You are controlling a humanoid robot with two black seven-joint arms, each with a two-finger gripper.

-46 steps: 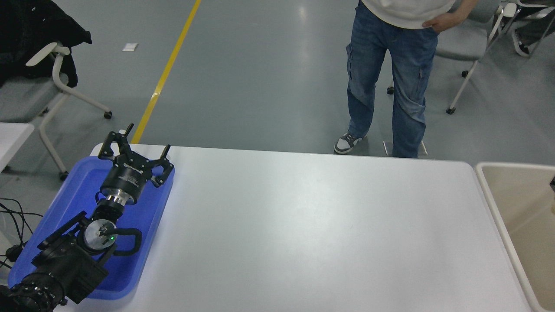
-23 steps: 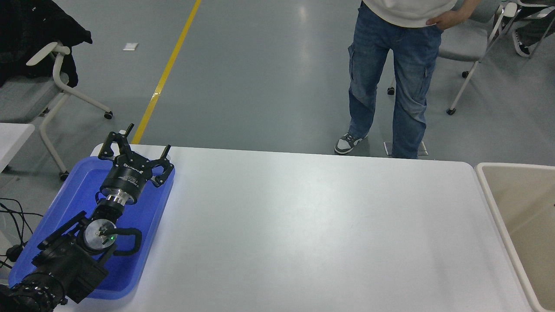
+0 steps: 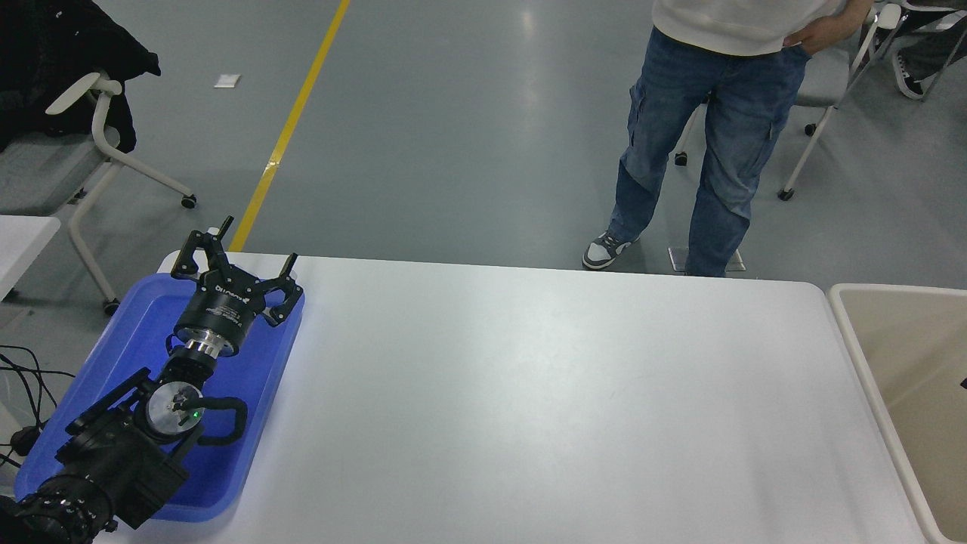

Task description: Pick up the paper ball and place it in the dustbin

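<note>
The paper ball does not show anywhere in view. The dustbin (image 3: 846,332), beige with a thick pale rim, stands at the table's right end; the part of its inside that shows holds nothing. My left gripper (image 3: 257,243) is open and empty, parked over the blue tray (image 3: 128,340) at the lower left. Of my right arm only a tiny dark sliver (image 3: 964,382) shows at the right edge over the dustbin; its gripper is out of view.
A white table (image 3: 544,393) fills the middle. A person in jeans (image 3: 710,143) stands on the floor beyond the far edge. Wheeled chairs stand at the far left (image 3: 98,128) and far right (image 3: 831,83).
The dark part of my right arm at the right edge has shrunk and dropped almost out of view. The person has leaned to the right. My left arm has not moved.
</note>
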